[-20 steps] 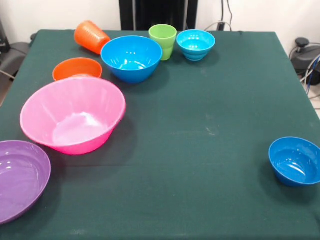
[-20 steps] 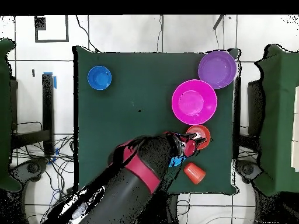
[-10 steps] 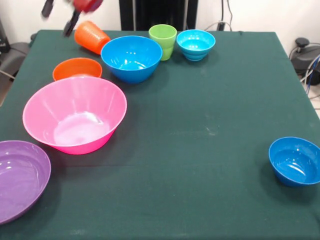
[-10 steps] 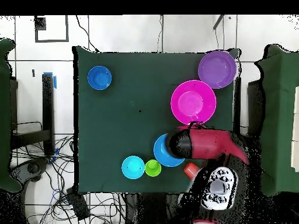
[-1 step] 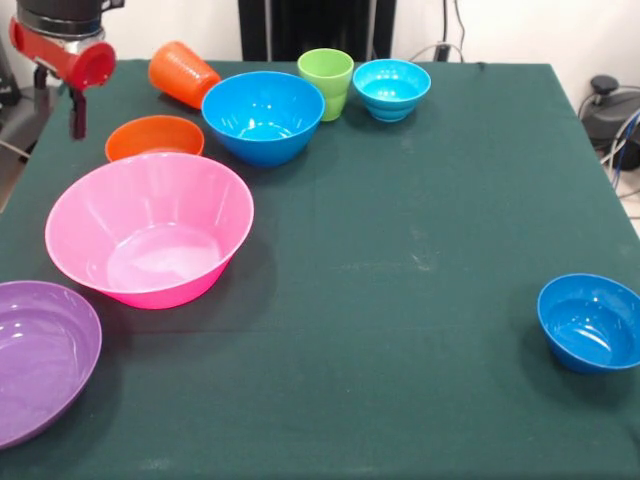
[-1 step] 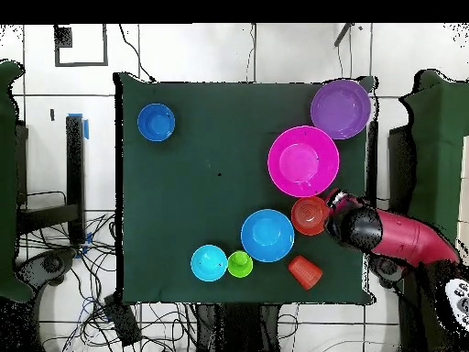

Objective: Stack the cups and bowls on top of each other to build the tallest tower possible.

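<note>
1. We see no tower: every piece sits apart on the green table [image 5: 420,200].
2. The orange ribbed cup [image 5: 182,73] lies tipped on its side at the far left. The lime green cup [image 5: 326,82] stands upright between the medium blue bowl [image 5: 263,115] and the small cyan bowl [image 5: 391,88].
3. The small orange bowl [image 5: 154,138] sits just left of the medium blue bowl, with the huge pink bowl [image 5: 148,240] nearer and the purple bowl [image 5: 40,355] at the near left corner.
4. The small dark blue bowl [image 5: 590,322] sits alone at the near right, well apart from the rest.
5. The gripper [image 5: 74,110] hangs at the table's far left edge, just left of the small orange bowl and touching nothing; its fingers stand wide open.
</note>
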